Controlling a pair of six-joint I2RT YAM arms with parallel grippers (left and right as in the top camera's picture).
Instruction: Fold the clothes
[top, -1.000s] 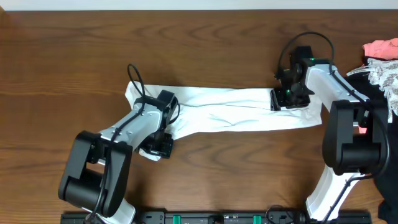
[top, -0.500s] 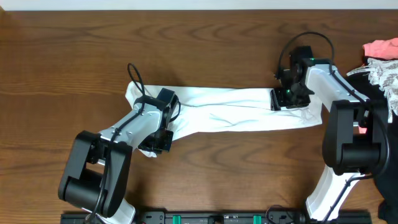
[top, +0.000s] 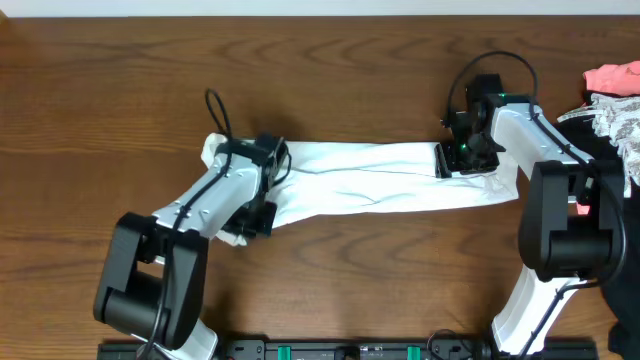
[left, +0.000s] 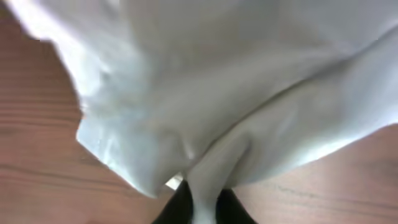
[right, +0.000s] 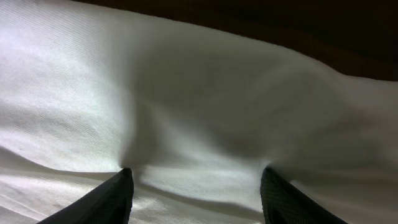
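The T-shirt (top: 380, 180) lies in a long band across the desk's (top: 120, 100) middle. The left end effector (left: 200, 200) is clamped on its left end; the right end effector (right: 196, 186), fingers (right: 118, 196) apart, presses its right end.

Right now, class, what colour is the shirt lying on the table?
The shirt is plain white, clearest in the overhead view.

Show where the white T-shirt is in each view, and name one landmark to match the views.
Overhead: T-shirt lies as a long band across the table.
Left wrist: T-shirt fills the top and middle.
Right wrist: T-shirt fills nearly the whole picture.
Landmark: the wood table, also at the left wrist picture's sides; right wrist shows only a dark top strip.
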